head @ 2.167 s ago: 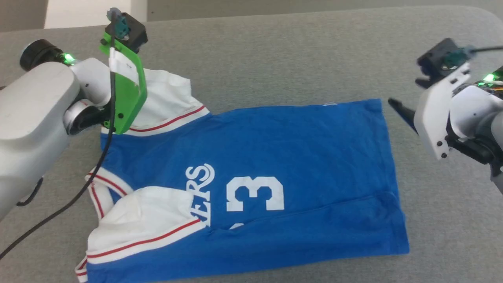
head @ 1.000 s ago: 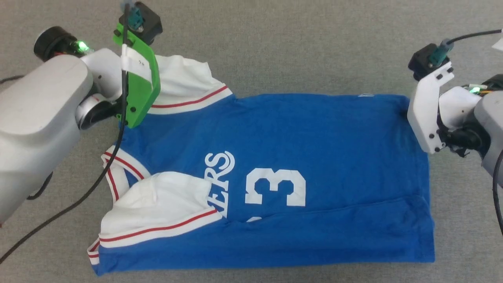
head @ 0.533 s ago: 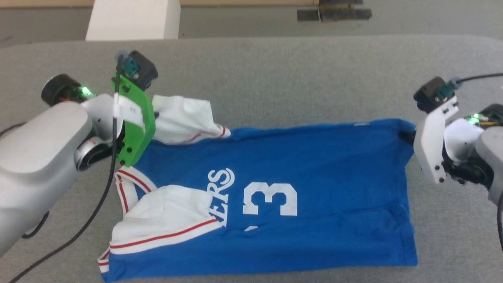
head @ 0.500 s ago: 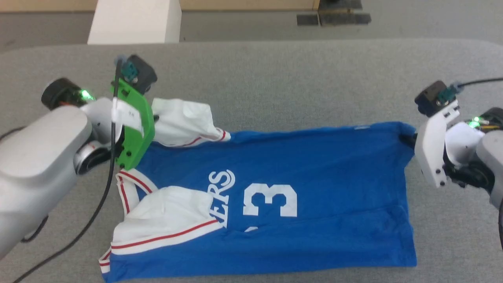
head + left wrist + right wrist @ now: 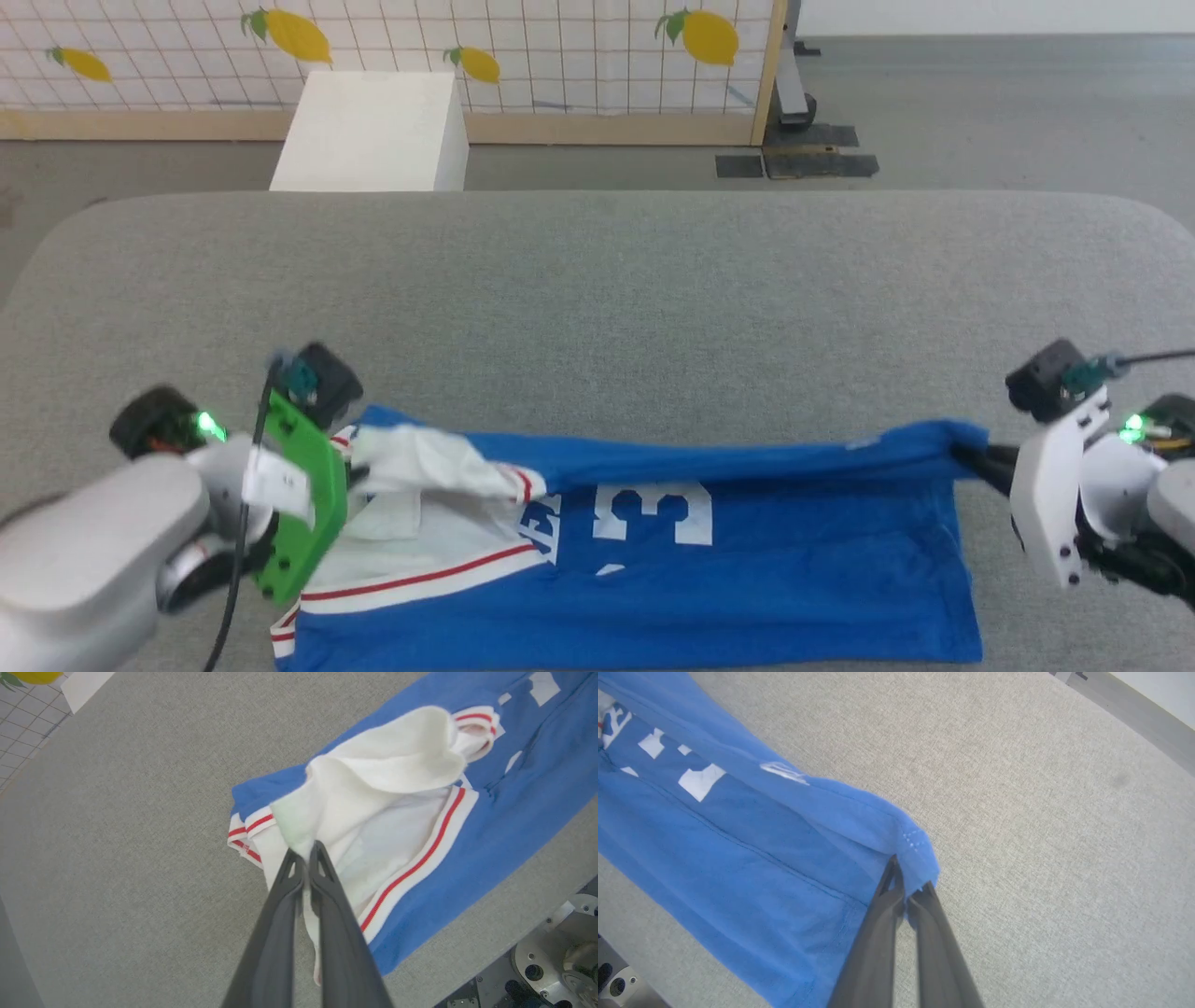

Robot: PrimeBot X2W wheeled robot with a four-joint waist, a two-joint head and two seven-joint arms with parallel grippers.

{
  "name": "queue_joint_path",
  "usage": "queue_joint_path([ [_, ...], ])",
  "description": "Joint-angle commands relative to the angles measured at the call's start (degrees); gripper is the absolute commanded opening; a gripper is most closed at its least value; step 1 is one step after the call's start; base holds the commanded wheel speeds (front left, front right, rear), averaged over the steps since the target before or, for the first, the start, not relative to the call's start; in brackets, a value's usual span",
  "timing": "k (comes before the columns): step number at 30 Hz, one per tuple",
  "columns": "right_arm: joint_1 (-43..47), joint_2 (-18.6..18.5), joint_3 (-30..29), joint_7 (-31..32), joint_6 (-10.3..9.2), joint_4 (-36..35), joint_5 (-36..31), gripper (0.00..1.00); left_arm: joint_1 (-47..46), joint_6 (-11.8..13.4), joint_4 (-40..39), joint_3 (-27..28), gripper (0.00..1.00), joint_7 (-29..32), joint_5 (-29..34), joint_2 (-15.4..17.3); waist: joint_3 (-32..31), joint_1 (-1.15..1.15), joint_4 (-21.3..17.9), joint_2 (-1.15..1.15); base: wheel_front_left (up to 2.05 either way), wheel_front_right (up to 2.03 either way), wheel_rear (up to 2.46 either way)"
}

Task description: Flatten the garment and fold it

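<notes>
The garment (image 5: 747,560) is a royal blue jersey with white sleeves, red-striped trim and a white 3, lying on the grey table near its front edge. Its far edge is lifted off the table and hangs over the top of the 3. My left gripper (image 5: 306,851) is shut on the white far sleeve (image 5: 397,751), and in the head view it (image 5: 359,453) sits behind its green mount. My right gripper (image 5: 908,882) is shut on the far blue hem corner (image 5: 915,849), at the garment's right end (image 5: 966,448). The near sleeve (image 5: 420,551) lies flat.
The grey padded table (image 5: 597,299) stretches wide beyond the garment. Past its far edge stand a white box (image 5: 373,131) and a lemon-patterned screen (image 5: 523,56) on the floor. The robot's base (image 5: 560,961) shows below the table's near edge.
The head camera has tilted up. Both grippers have carried the garment's far edge up and toward the near edge, so the fold now covers the lettering and the top of the 3.
</notes>
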Motion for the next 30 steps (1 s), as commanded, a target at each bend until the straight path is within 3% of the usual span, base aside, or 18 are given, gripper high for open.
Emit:
queue_joint_path([
  [1,1.91,-0.18,-0.3,-0.34,-0.1,-0.53,-0.12,0.0,2.38,0.81,-0.63,-0.06,0.0,-0.51,-0.64,0.4,-0.32,0.0,0.45,-0.01,0.0,0.0,0.0],
  [8,7.42,0.5,-2.28,0.74,-0.1,-0.82,0.39,0.0,9.19,2.78,-0.44,-0.06,0.0,-2.03,-2.35,-1.2,1.49,0.0,0.67,-0.01,0.0,0.0,0.0],
  [14,8.95,2.75,-3.36,0.64,-0.1,0.45,-0.26,0.0,11.61,2.57,3.4,0.13,0.0,-3.35,-3.34,-2.9,2.95,0.0,0.62,-0.01,0.0,0.0,0.0],
  [15,8.97,3.09,-4.01,-0.14,-0.1,0.65,-0.62,0.0,11.91,2.61,3.9,0.41,0.22,-3.45,-4.22,-3.36,2.94,0.0,0.71,-0.01,0.0,0.0,0.0],
  [16,9.09,3.28,-4.32,-0.56,-0.1,0.68,-1.13,0.37,11.92,2.77,4.21,0.82,0.85,-4.15,-4.46,-3.64,2.76,0.0,0.78,-0.01,0.0,0.0,0.0],
  [17,9.14,3.2,-4.4,-0.85,-0.1,0.5,-1.79,1.0,11.83,3.04,4.41,1.23,1.0,-5.16,-4.26,-3.77,2.47,0.0,0.81,-0.01,0.0,0.0,0.0],
  [20,9.44,2.38,-5.85,-2.12,-0.1,-0.87,-3.16,1.0,11.73,4.06,3.85,2.66,1.0,-9.7,-2.9,-3.56,1.04,0.0,0.82,-0.01,0.0,0.0,0.0],
  [23,9.88,0.57,-7.97,-2.83,-0.1,-3.71,-4.24,1.0,11.83,7.19,2.64,4.23,1.0,-15.7,0.17,-2.66,-0.33,0.0,0.75,-0.01,0.0,0.0,0.0],
  [27,11.17,-2.12,-13.23,-3.29,-0.1,-8.56,-5.43,1.0,12.88,13.91,0.55,6.86,1.0,-24.79,4.2,-1.95,-1.11,0.0,0.8,-0.01,0.0,0.0,0.0],
  [30,13.25,-3.7,-18.15,-2.52,-0.1,-11.33,-6.28,1.0,13.98,21.12,-0.63,9.61,1.0,-32.49,7.13,-2.32,-0.97,0.0,1.07,-0.01,0.0,0.0,0.0],
])
